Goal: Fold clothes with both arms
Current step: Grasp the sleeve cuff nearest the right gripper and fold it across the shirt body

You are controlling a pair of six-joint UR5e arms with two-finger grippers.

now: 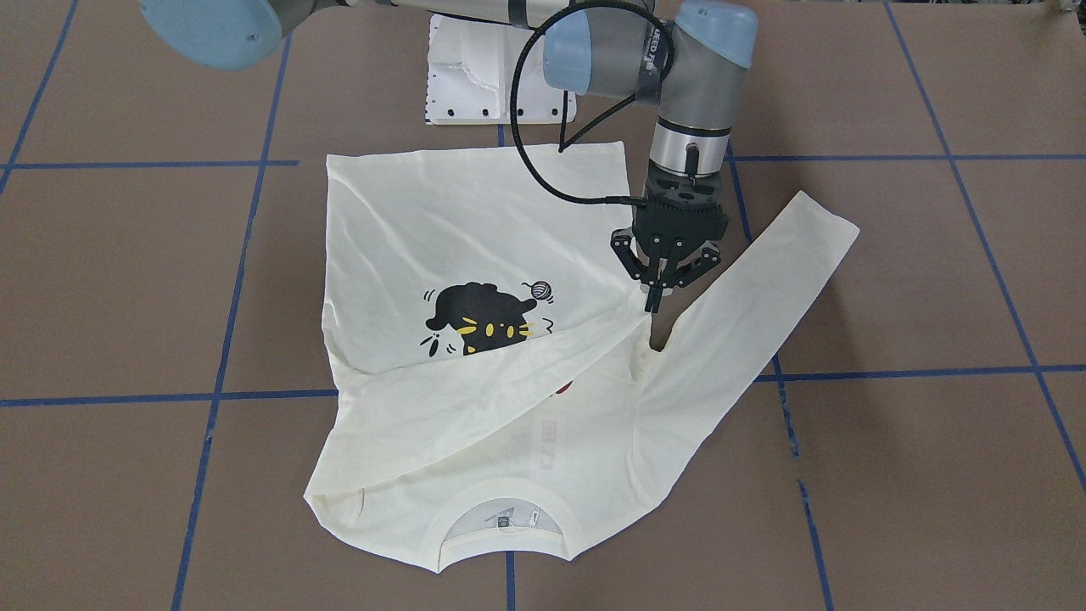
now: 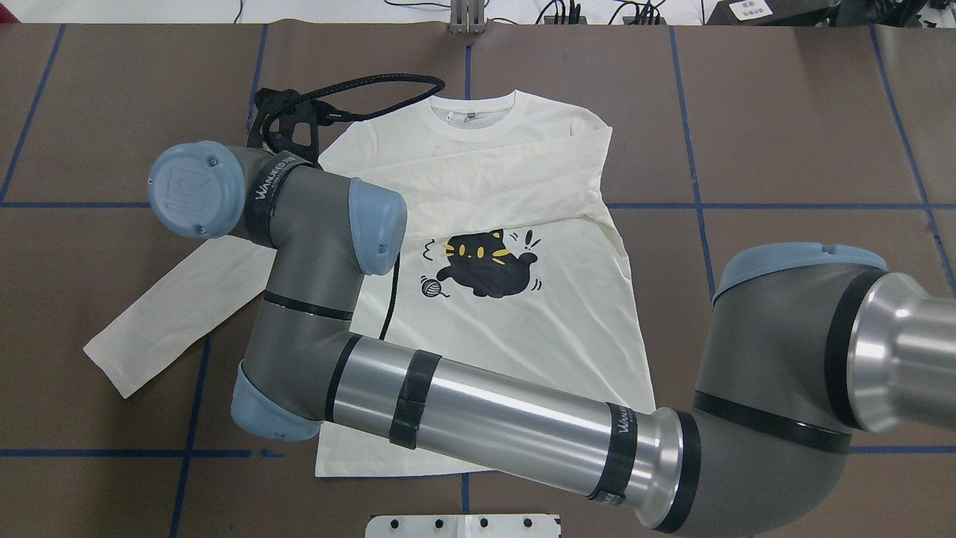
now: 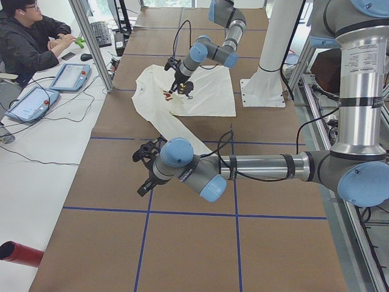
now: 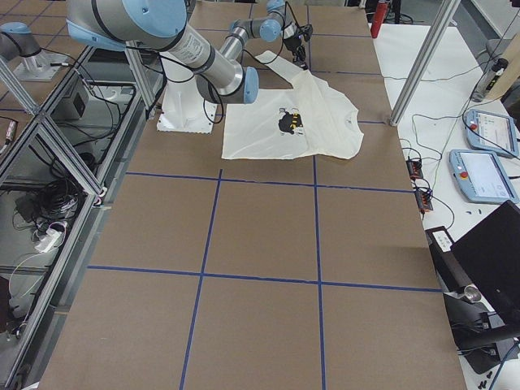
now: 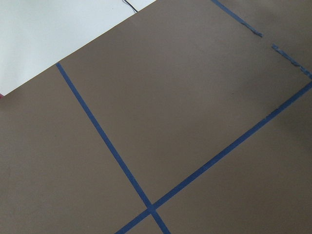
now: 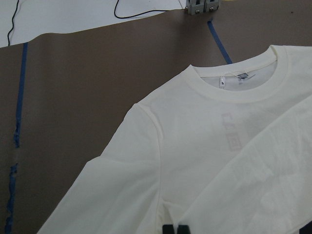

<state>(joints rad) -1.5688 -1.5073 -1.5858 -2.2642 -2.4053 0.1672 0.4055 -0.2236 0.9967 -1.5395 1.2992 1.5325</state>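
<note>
Right end effector (image 1: 652, 293), tips pressed together, is pointing down at the shirt's (image 1: 475, 229) 3 o'clock armpit. Left end effector (image 3: 144, 167) is hanging over bare desk (image 3: 182, 243); I cannot tell its state.

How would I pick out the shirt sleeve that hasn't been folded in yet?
On the brown table with blue tape lines lies a cream shirt with a black cat print. One sleeve is folded across the chest between cat and collar. The other sleeve stretches out diagonally onto bare table, just past the right gripper: it alone lies outside the shirt's body.
</note>
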